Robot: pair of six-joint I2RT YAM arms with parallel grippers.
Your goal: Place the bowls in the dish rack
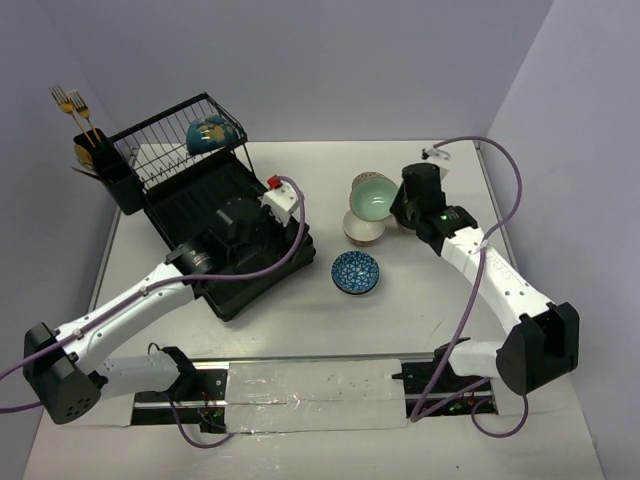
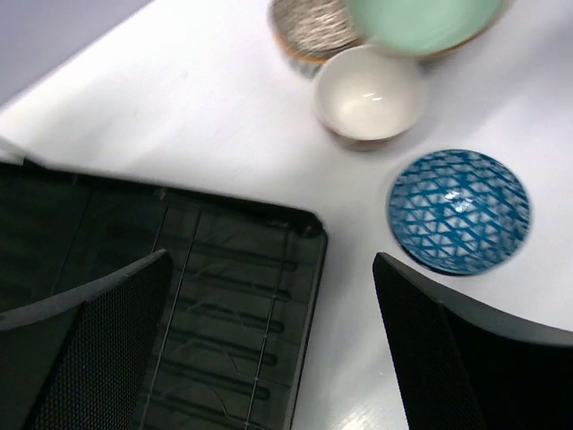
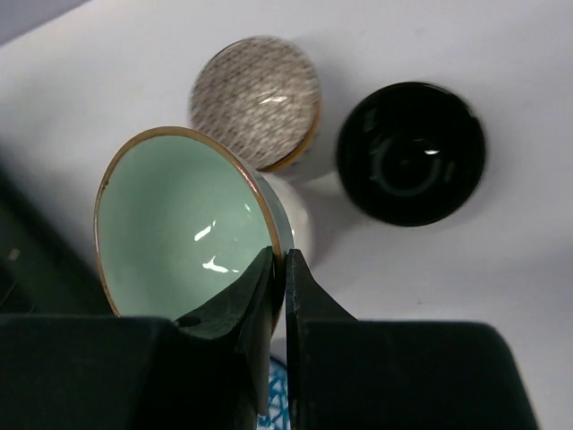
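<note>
My right gripper (image 3: 281,269) is shut on the rim of a mint green bowl (image 3: 179,224) and holds it above the table; the bowl also shows in the top view (image 1: 372,197). Below it stand a cream bowl (image 2: 369,94), a beige-dotted bowl (image 3: 257,100) and a dark bowl (image 3: 410,152). A blue-patterned bowl (image 1: 355,272) lies on the table right of the dish rack (image 1: 175,155). A teal bowl with gold (image 1: 213,134) stands in the rack's wire basket. My left gripper (image 2: 269,349) is open and empty over the corner of the ribbed black tray (image 2: 242,278).
A black utensil cup (image 1: 98,160) with gold forks (image 1: 72,105) hangs at the rack's left end. Grey walls close in the table at the back and sides. My left arm (image 1: 150,295) crosses the tray's near corner.
</note>
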